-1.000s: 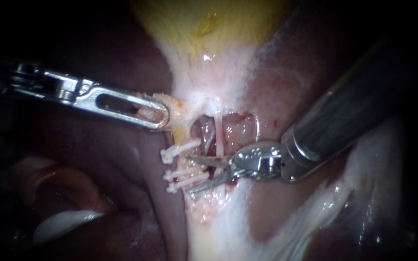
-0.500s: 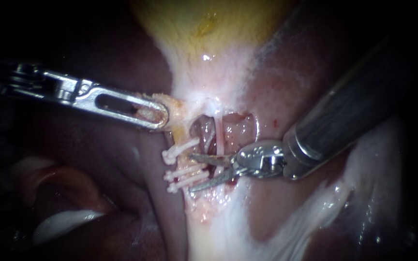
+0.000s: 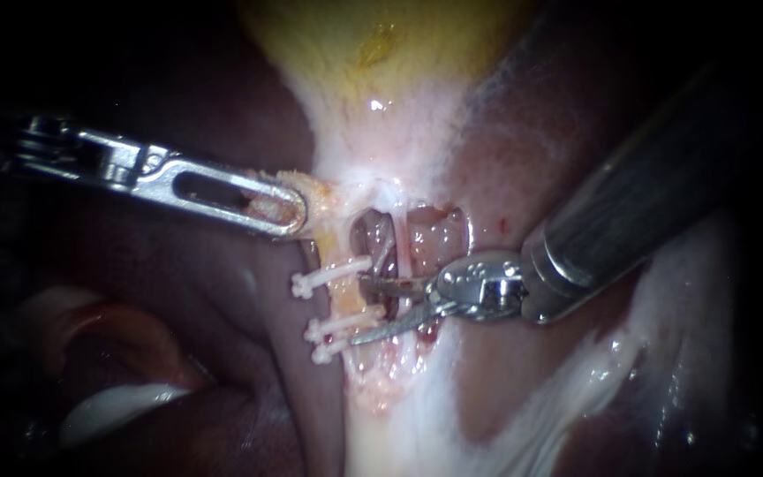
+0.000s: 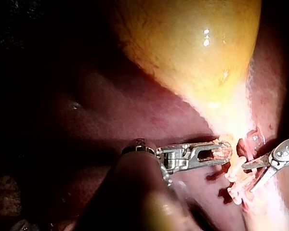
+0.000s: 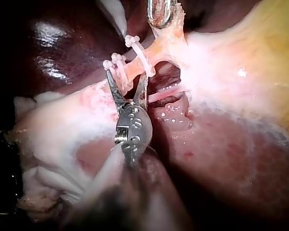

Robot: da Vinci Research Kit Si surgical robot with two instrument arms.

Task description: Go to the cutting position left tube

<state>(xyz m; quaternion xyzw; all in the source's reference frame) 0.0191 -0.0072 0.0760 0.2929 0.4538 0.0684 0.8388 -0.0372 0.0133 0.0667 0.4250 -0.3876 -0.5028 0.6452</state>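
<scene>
Nearest the endoscope, the right instrument (image 3: 357,309) comes in from the upper right, its dark shaft broad across that side. Its end effector is a pair of thin blades, spread apart with a clear gap between them. They point across the left tube (image 3: 346,299).

That tube is a short yellowish strand running down from the gallbladder's neck. It lies between the spread blades. Whether either blade touches it cannot be told. Three white clips sit across it. One clip (image 3: 328,277) is just above the upper blade. A pair of clips (image 3: 336,337) lies close together at the lower blade. The right wrist view shows the same: the blades stand either side of the tube, one by the single clip and the other over the pair.

Just beside the left tube, in a small open window in the tissue, runs a thinner pale tube (image 3: 402,252).

Further back, the left instrument (image 3: 298,210) reaches in from the left. Its end effector is pinching a bit of yellowish tissue (image 3: 315,190) at the top of the left tube.

Beyond lies the yellow gallbladder (image 3: 399,53), with dark red liver (image 3: 178,291) around it.
</scene>
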